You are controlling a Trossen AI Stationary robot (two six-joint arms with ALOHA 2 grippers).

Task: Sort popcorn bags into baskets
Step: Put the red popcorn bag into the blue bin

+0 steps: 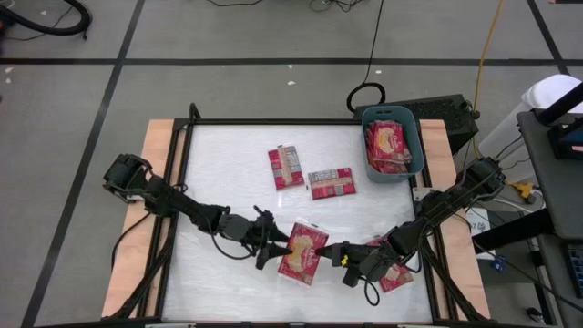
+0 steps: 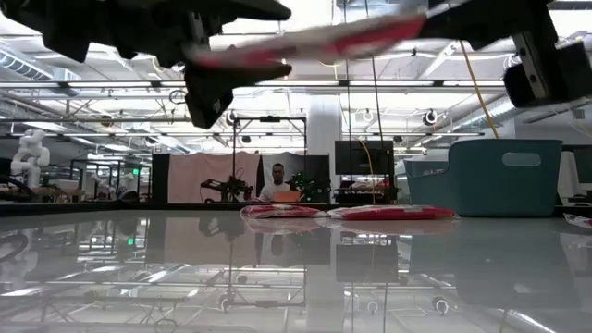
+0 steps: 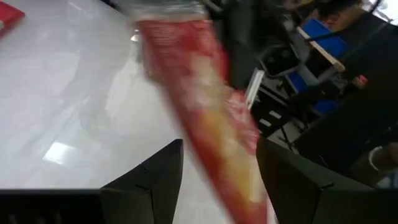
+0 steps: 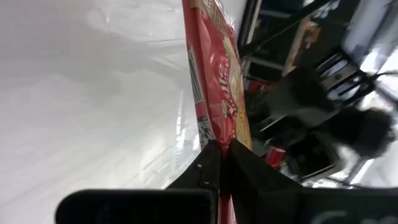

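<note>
Holding one bag (image 1: 303, 251) above the tabletop (image 1: 228, 173), the right end effector (image 1: 342, 258) pinches its edge, fingers closed. The left end effector (image 1: 276, 248) stands open around the opposite edge. The left should back clear before the right carries the bag to the bin (image 1: 417, 137), well away.

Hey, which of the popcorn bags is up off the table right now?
The bag between the two grippers: the right gripper is shut on its edge, and the open left gripper brackets its other side. Two label-up bags lie flat mid-table.

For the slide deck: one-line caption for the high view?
Right gripper pinches a popcorn bag between both arms; left gripper open beside it.
</note>
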